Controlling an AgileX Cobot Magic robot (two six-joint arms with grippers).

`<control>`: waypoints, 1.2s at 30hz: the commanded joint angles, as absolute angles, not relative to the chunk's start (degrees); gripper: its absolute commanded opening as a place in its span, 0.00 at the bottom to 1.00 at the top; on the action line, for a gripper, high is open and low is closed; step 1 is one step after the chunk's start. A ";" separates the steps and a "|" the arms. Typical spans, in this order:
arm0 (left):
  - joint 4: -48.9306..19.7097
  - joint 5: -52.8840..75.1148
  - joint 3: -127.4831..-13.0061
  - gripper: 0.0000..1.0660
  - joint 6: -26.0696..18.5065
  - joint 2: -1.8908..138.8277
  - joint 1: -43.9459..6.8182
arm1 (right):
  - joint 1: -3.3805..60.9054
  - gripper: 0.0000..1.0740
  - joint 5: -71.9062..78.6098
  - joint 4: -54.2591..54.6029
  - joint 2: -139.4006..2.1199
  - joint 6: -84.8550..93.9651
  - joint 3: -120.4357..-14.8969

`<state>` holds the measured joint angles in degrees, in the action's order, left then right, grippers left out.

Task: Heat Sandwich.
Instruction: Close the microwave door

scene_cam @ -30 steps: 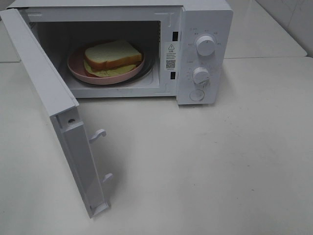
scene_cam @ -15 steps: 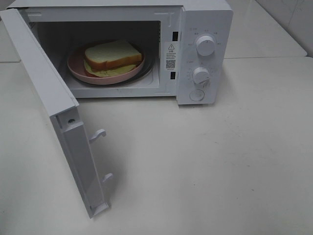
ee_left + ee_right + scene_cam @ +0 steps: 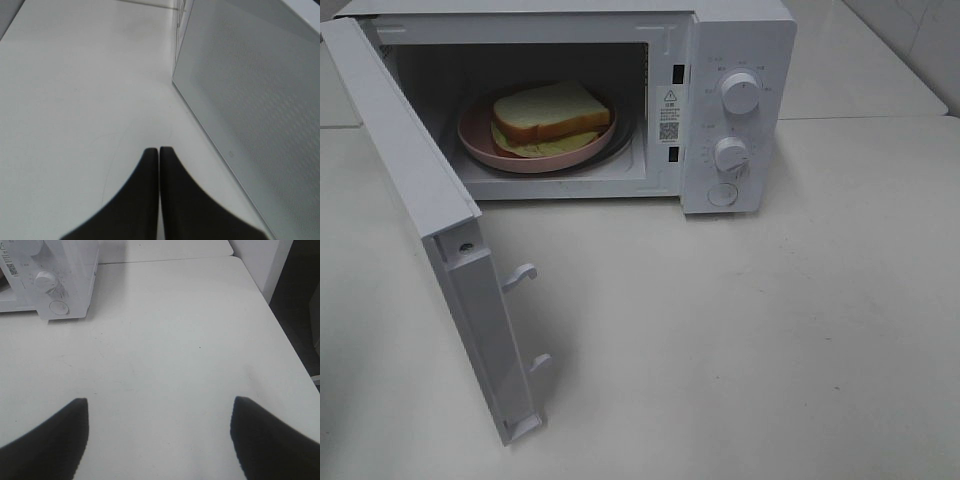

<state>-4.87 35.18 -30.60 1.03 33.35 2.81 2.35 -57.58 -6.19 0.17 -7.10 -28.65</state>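
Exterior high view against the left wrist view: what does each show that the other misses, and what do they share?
Only exterior high: the sandwich on its pink plate inside the microwave, the knobs, and the latch hooks. Only left wrist: the left gripper, jaws shut together with nothing between them, over the table. Both: the open door and the white table.

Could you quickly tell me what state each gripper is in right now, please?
Left gripper: closed, with nothing between the fingers.
Right gripper: open, holding nothing.
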 commanded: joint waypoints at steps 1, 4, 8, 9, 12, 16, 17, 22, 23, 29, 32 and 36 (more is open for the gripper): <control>-4.70 24.41 -28.42 0.00 0.40 37.64 2.92 | 2.06 0.71 -57.24 -6.42 1.83 -6.99 -28.59; -4.70 18.68 -26.59 0.00 0.00 39.36 2.92 | 2.06 0.71 -57.24 -6.42 1.83 -6.99 -28.59; -3.90 2.46 -21.49 0.00 0.00 42.69 2.92 | 2.06 0.71 -57.24 -6.42 1.83 -6.99 -28.59; -3.21 -2.29 -20.05 0.00 0.00 43.83 2.92 | 2.06 0.71 -57.24 -6.42 1.83 -6.99 -28.59; -2.12 -14.78 -16.56 0.00 0.00 47.78 2.92 | 2.06 0.71 -57.24 -6.42 1.83 -6.99 -28.59; -1.89 -30.37 -13.35 0.00 0.46 55.63 2.92 | 2.06 0.71 -57.24 -6.42 1.83 -6.99 -28.59; -1.72 -31.68 -13.35 0.00 0.57 57.47 2.92 | 2.06 0.71 -57.24 -6.42 1.83 -6.99 -28.59; 2.75 -38.04 -13.35 0.00 4.13 64.11 2.92 | 2.06 0.71 -57.24 -6.42 1.83 -6.99 -28.59; 4.53 -39.82 -13.35 0.00 5.33 65.43 2.92 | 2.06 0.71 -57.24 -6.42 1.83 -6.99 -28.59; 19.94 -50.19 -13.41 0.00 9.40 74.54 2.92 | 2.06 0.71 -57.24 -6.42 1.83 -6.99 -28.59; 20.45 -53.86 -13.52 0.00 9.34 77.01 2.92 | 2.06 0.71 -57.24 -6.42 1.83 -6.99 -28.59; 20.40 -54.26 -14.38 0.00 9.51 79.35 2.52 | 2.06 0.71 -57.24 -6.42 1.83 -6.99 -28.59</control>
